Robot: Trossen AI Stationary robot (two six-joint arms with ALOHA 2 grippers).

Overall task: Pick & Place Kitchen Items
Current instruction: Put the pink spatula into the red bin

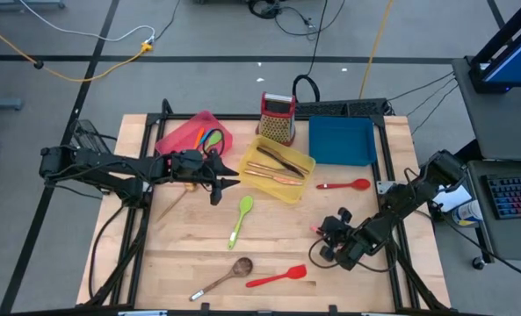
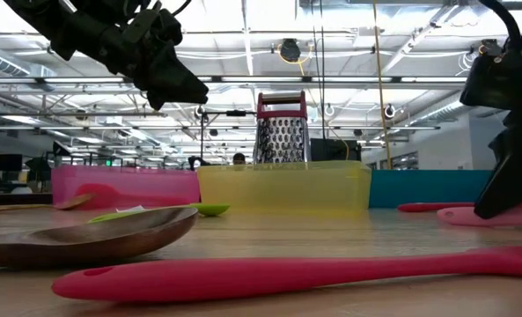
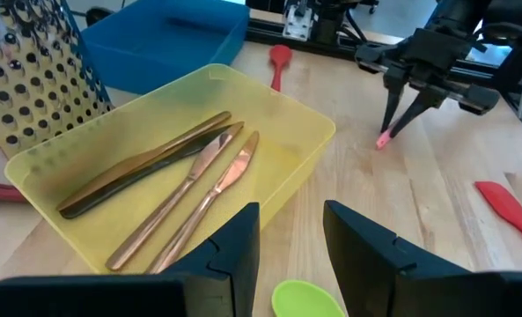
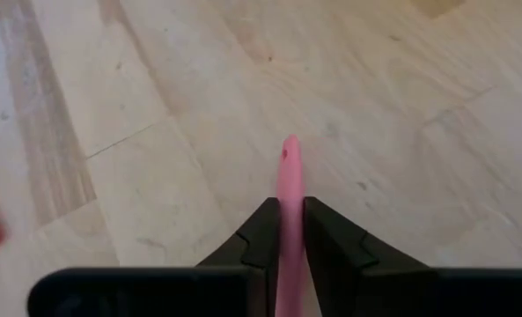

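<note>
Pink utensil (image 4: 288, 189) pinched in right gripper (image 1: 324, 241), near right of table (image 1: 278, 246): pick step, lift comes next, then carry to a tray. Left gripper (image 3: 289, 242) empty, jaws apart, hovering by yellow tray (image 1: 297, 186) farther back.

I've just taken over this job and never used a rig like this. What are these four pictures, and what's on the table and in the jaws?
Two dark robot arms work at a wooden table. One camera looks straight down, one sits at table height, and one rides on each wrist.

At the back stand a pink tray, yellow tray with copper cutlery, blue tray and grater. Loose on the wood lie a green spoon, red spoon, wooden spoon and red spatula.

The left gripper hangs near the yellow tray, jaws open and empty. The right gripper is at the table's right side, jaws shut on a pink utensil.
</note>
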